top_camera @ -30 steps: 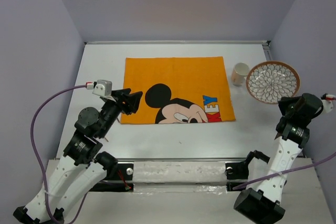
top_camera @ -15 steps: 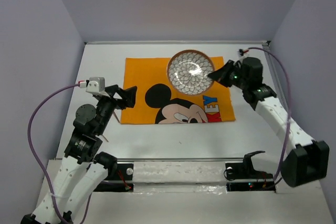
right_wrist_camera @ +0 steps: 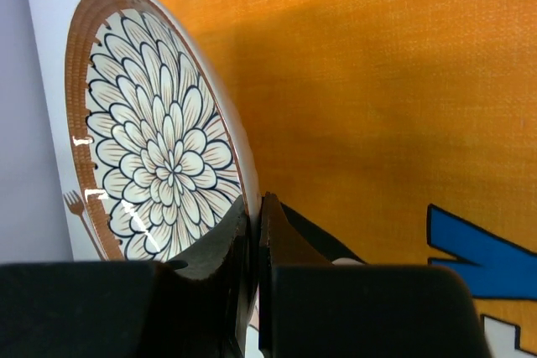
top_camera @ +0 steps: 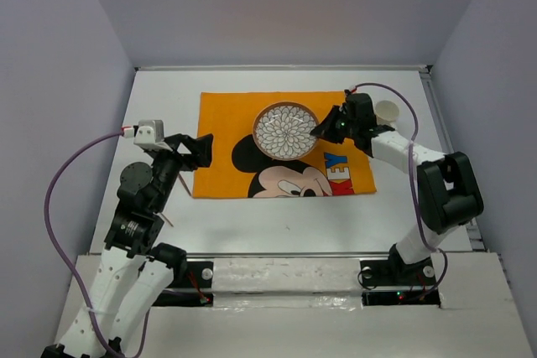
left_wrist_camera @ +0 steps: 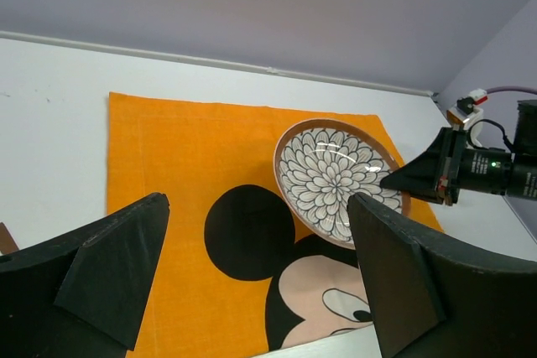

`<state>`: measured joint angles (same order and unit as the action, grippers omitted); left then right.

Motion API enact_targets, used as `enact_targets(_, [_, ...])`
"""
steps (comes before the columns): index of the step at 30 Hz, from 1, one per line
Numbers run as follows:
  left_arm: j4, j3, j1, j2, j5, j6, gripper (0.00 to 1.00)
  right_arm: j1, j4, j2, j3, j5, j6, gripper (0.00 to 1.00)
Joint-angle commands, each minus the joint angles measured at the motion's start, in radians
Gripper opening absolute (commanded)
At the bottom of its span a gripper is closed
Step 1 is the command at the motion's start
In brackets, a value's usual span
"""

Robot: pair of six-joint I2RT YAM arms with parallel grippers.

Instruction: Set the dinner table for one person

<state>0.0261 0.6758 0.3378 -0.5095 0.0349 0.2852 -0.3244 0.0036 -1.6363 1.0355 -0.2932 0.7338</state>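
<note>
The left end effector [top_camera: 201,153], jaws spread wide and empty, hovers at the left edge of one orange mat [top_camera: 226,119] lying on the one white surface [top_camera: 277,224]. One patterned plate [top_camera: 286,130], pinched at its rim by the right end effector [top_camera: 323,129], is now further left over the mat than before. One cup [top_camera: 387,111] stands to the right.

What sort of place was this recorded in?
Probably a robotics lab test cell, not a real dining room: a white table boxed in by plain lilac walls, with a staged place setting of an orange Mickey Mouse mat, a patterned plate and a cup.
</note>
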Motion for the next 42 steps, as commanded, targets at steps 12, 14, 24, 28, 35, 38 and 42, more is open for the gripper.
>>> enact_targets(12, [-0.06,-0.005,-0.019,-0.017,-0.027,-0.012,0.99,-0.041,0.262,-0.174,0.101,-0.084,0.072,0.0])
enact_targets(14, [-0.061,-0.005,-0.02,-0.018,-0.029,-0.012,0.99,-0.05,0.262,-0.2,0.098,-0.078,0.07,0.0])
enact_targets(24, [-0.061,-0.007,-0.022,-0.017,-0.03,-0.011,0.99,-0.05,0.138,-0.124,0.051,0.018,-0.103,0.91])
enact_targets(28, [-0.061,-0.009,-0.023,-0.014,-0.03,-0.011,0.99,-0.05,0.027,0.036,0.029,0.043,-0.22,0.91])
enact_targets(35, [-0.061,-0.009,-0.023,-0.001,-0.064,-0.009,0.99,0.054,-0.229,0.314,0.046,0.501,-0.413,0.71])
enact_targets(38, [-0.063,-0.009,-0.023,0.003,-0.073,-0.006,0.99,0.184,-0.303,0.331,0.067,0.598,-0.429,0.54])
enact_targets(42, [-0.061,-0.01,-0.022,0.011,-0.073,-0.007,0.99,0.258,-0.309,0.258,0.092,0.73,-0.429,0.61])
